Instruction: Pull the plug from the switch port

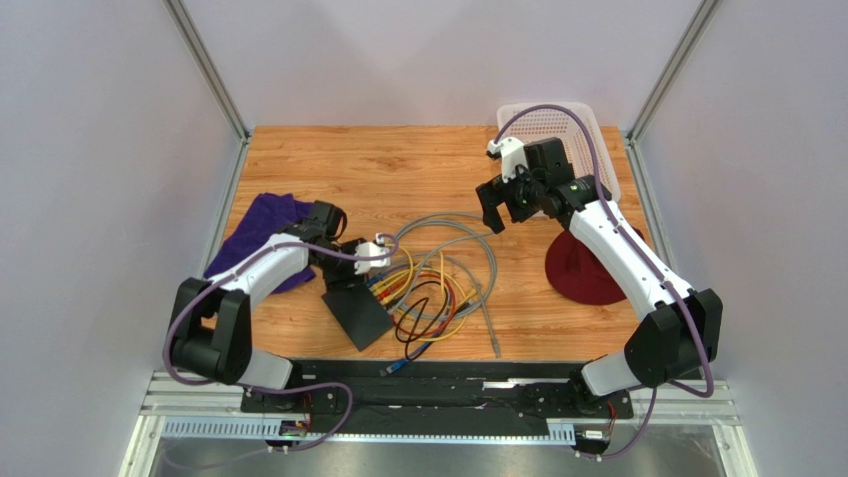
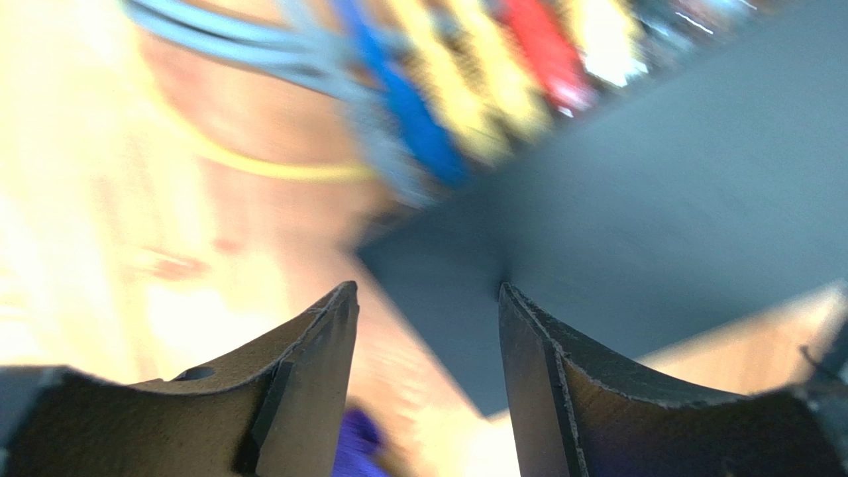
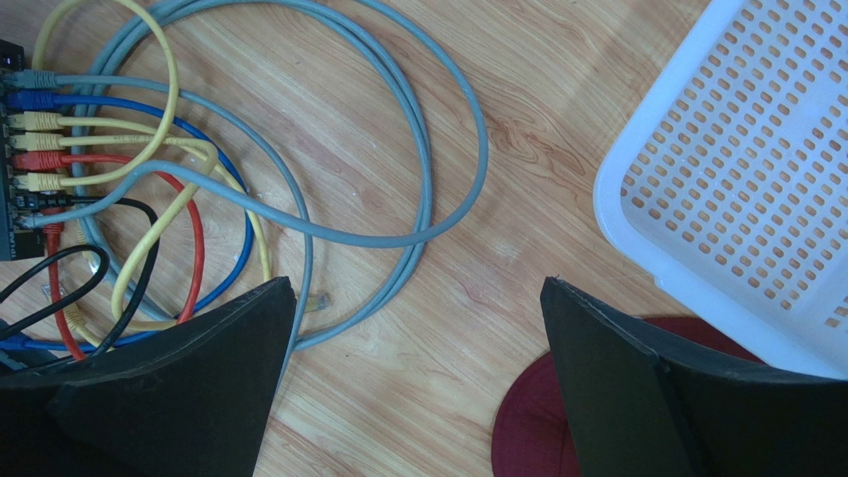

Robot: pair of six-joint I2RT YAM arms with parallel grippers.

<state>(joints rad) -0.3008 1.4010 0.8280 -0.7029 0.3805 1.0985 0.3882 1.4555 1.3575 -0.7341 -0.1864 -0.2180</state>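
Top external: the switch [image 1: 356, 316] lies by the near edge of the bench [image 1: 398, 169], left of middle, with the left gripper [image 1: 370, 256] just beside it. Left wrist: the fingers [image 2: 309, 378] are half apart and empty, the switch corner between them. Right wrist: the right gripper [image 3: 416, 283] is wide, well apart from the plugs [image 3: 35, 129]. I judge the plugs stiff, so hold a plug body, not the soft cable [image 3: 348, 238].

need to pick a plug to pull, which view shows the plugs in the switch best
The right wrist view: the plugs sit sharp in a row at its left edge, colours distinct, though the switch is mostly cropped. The left wrist view blurs them along its top. The top external view shows them small.
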